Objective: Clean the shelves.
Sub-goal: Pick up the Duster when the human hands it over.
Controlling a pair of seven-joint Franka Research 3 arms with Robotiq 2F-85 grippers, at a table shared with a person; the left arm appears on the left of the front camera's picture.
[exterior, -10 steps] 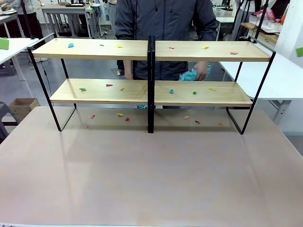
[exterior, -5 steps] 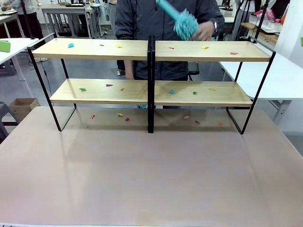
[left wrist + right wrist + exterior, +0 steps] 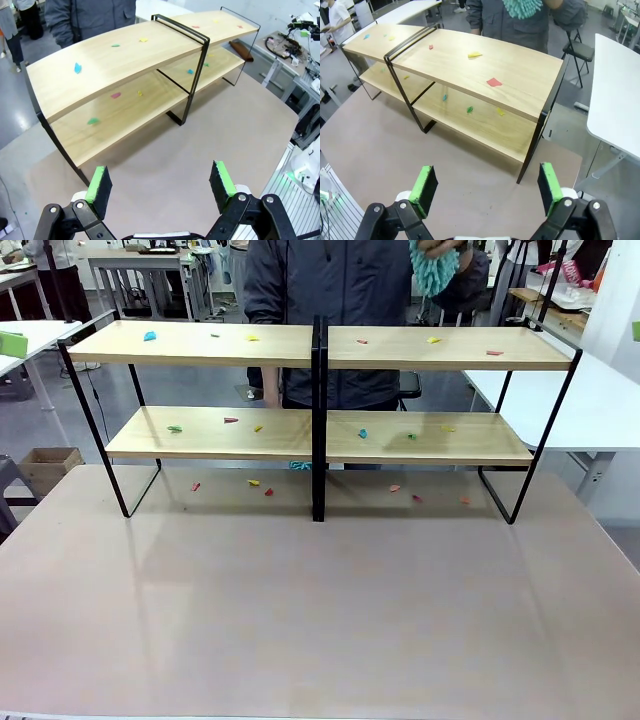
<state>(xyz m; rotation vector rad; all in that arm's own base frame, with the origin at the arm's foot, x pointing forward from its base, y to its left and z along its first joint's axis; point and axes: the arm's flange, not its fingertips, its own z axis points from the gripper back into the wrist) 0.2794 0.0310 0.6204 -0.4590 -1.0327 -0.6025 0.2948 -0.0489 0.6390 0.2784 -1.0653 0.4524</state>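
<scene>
On the table (image 3: 320,610) stand the shelves (image 3: 190,348), dotted with small coloured scraps (image 3: 149,336). Both the left fingers (image 3: 98,186) and right fingers (image 3: 426,186) are wide open, holding nothing. A person's teal duster (image 3: 432,270) should sweep each board end to end.

Left gripper (image 3: 160,182): jaws spread wide, green pads (image 3: 98,184) facing each other, nothing between them. Black finger links angle outward from the base (pivot bolts visible on both sides). Right gripper (image 3: 487,186): same pose, jaws wide apart, its green pads (image 3: 548,181) bare. Both grippers point forward and down.
</scene>
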